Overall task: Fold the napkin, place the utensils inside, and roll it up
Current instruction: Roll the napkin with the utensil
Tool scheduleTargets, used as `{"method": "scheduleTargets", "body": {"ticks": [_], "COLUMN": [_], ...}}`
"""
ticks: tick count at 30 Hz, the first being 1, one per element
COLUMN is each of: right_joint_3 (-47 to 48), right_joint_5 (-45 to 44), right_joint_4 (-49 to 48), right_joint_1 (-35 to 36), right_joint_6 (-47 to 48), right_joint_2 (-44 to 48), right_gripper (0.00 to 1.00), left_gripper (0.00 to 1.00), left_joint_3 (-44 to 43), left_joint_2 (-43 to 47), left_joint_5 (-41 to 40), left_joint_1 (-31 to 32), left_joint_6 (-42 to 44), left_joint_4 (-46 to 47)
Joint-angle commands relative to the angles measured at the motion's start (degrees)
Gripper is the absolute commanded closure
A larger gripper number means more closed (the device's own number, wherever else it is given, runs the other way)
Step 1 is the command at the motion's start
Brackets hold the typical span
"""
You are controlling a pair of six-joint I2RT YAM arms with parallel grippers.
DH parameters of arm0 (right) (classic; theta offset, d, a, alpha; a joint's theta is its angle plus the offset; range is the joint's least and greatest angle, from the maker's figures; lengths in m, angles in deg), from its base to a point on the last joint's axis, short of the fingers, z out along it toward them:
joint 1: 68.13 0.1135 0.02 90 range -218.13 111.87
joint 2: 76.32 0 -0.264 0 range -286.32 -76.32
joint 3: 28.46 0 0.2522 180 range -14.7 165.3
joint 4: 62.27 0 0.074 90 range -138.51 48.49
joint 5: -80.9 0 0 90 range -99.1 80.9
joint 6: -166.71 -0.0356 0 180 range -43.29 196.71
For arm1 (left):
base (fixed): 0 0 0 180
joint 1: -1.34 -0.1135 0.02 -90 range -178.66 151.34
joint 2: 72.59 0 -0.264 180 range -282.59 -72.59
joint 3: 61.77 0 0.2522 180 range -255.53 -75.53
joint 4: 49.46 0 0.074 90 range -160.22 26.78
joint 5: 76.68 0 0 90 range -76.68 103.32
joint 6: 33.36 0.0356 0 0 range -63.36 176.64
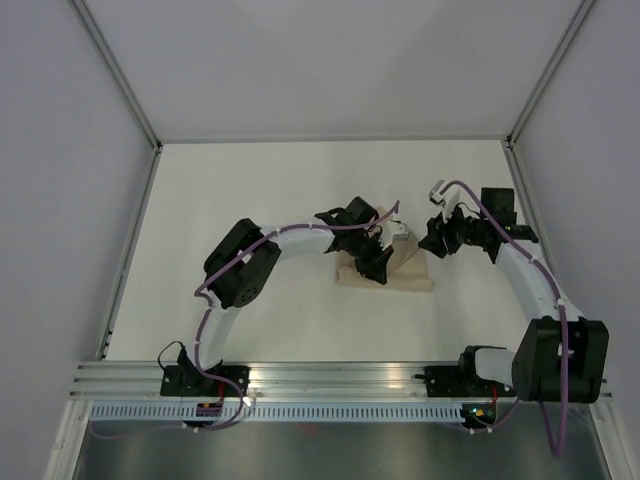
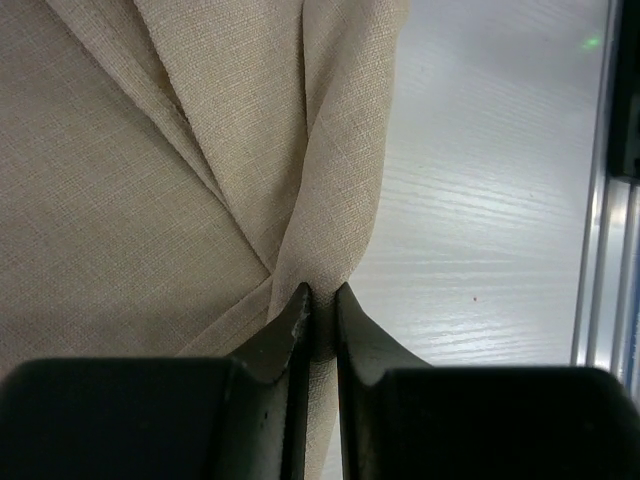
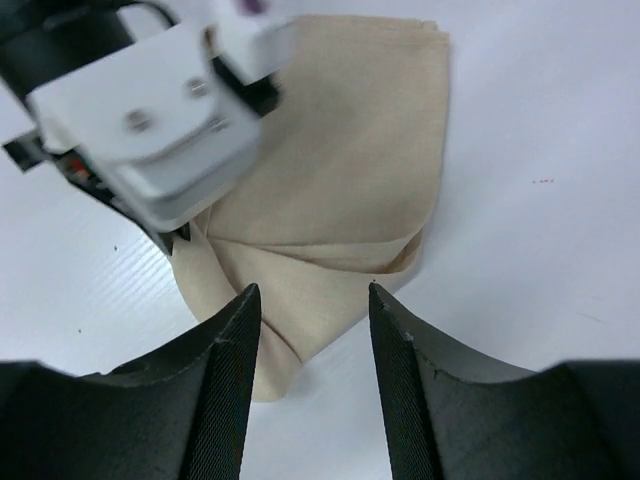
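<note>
The tan napkin (image 1: 412, 273) lies folded and bunched at mid-table. In the left wrist view the napkin (image 2: 120, 200) fills the left side, and my left gripper (image 2: 320, 296) is shut on a gathered fold at its right edge. Seen from above, the left gripper (image 1: 378, 262) sits at the cloth's near edge. My right gripper (image 1: 432, 243) hovers just right of the napkin. In its wrist view the right gripper (image 3: 314, 290) stands open above the napkin's (image 3: 340, 170) near corner, holding nothing. The left arm's white wrist body (image 3: 150, 120) shows beyond. No utensils are in view.
A white table (image 1: 250, 200) is enclosed by pale walls on three sides. An aluminium rail (image 1: 330, 378) carrying both arm bases runs along the near edge, and the rail (image 2: 600, 250) also appears at the right of the left wrist view.
</note>
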Motion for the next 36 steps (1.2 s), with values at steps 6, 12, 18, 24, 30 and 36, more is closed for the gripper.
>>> {"method": "scheduleTargets", "body": {"ticks": [6, 12, 18, 24, 30, 36], "right_joint_3": [-14.7, -21.4, -23.1, -24.2, -24.6, -22.5], "right_joint_5": [-14.6, -24.4, -25.5, -25.8, -24.9, -25.1], "right_joint_4": [-4.3, -11.7, -14.1, -16.0, -15.9, -15.9], "right_joint_1": [19.3, 27.8, 30.9, 32.7, 33.3, 33.4], "right_joint_6": [8.8, 13.5, 14.4, 14.5, 14.8, 14.8], "right_joint_2": [10.6, 10.1, 8.9, 6.0, 4.0, -0.2], "right_gripper": [0.46, 0.44, 0.43, 0.44, 0.46, 0.77], "left_gripper": [0.97, 0.97, 0.98, 0.98, 0.97, 0.91], "left_joint_3": [-2.9, -3.8, -4.2, -4.1, -4.9, -5.3], "left_joint_2": [-7.8, -10.3, -11.7, -12.4, -12.9, -13.1], "left_joint_5": [7.0, 10.3, 11.1, 11.3, 11.0, 10.4], "left_joint_1": [-0.9, -2.1, -2.6, -2.8, -2.9, -3.1], "left_joint_6": [-6.4, -8.7, -9.8, -10.2, -10.9, -11.4], "left_joint_4": [-11.9, -12.2, -12.8, -13.1, -13.2, -12.7]}}
